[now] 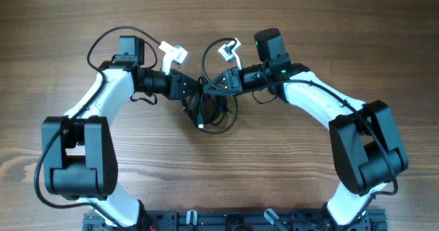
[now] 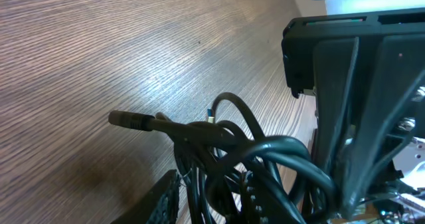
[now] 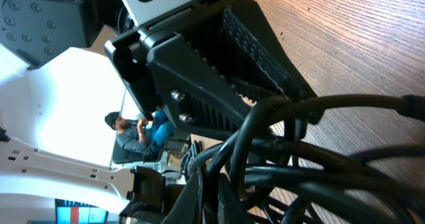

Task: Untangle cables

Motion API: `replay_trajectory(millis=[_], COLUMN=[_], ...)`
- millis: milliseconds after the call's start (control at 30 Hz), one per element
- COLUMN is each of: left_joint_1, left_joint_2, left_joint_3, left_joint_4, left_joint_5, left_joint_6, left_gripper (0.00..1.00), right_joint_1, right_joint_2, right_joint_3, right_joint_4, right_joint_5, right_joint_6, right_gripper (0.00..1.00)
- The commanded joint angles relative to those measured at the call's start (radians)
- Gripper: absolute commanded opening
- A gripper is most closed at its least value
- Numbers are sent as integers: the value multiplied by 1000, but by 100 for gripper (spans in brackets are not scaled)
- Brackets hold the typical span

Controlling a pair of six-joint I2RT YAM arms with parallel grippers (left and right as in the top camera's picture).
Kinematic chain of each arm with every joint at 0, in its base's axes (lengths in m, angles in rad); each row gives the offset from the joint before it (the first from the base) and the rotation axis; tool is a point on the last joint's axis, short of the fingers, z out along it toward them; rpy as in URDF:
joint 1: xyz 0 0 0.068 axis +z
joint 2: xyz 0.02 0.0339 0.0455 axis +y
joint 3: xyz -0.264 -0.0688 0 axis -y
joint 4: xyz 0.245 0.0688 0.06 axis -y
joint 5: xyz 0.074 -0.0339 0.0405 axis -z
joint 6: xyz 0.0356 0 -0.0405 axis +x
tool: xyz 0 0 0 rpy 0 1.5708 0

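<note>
The cables [image 1: 211, 112] are a knotted bundle of thin black cords held above the wooden table at the centre, between both arms. In the left wrist view the bundle [image 2: 232, 151] fills the lower middle, and one plug end [image 2: 129, 121] sticks out to the left. My left gripper [image 1: 195, 99] reaches in from the left, and its fingers [image 2: 206, 201] are closing on several strands. My right gripper [image 1: 214, 90] reaches in from the right, and its fingers [image 3: 222, 191] pinch strands of the same bundle [image 3: 319, 157]. The two grippers almost touch.
The wooden table [image 1: 309, 25] stretches all round the bundle. A loose loop of cord [image 1: 218, 47] arcs behind the grippers. The left gripper's ridged finger [image 3: 255, 48] looms close in the right wrist view. The arm bases stand at the front edge.
</note>
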Motion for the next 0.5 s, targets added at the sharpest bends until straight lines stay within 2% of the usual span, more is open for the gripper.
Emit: replay_trajectory(millis=[0, 133, 167, 300, 400, 467], left_joint_1=[-9, -9, -9, -9, -9, -8], left_joint_2=[7, 7, 7, 7, 7, 7], left_joint_3=[-2, -2, -2, -2, -2, -2], left_joint_4=[17, 32, 51, 119, 131, 116], left_joint_5=[-2, -4, -29, -298, -624, -782], left_joint_6=[8, -8, -58, -311, -566, -674], left_gripper=[21, 4, 4, 4, 4, 4], right_joint_1=[-2, -2, -2, -2, -2, -5], right_joint_2=[-27, -27, -27, -27, -27, -27], right_joint_3=[15, 15, 15, 15, 15, 15], right_joint_4=[9, 9, 9, 9, 10, 11], right_joint_5=[-89, -122, -126, -130, -141, -140], right_joint_6=[-25, -27, -27, -27, -27, -28], right_gripper=[4, 4, 4, 4, 4, 4])
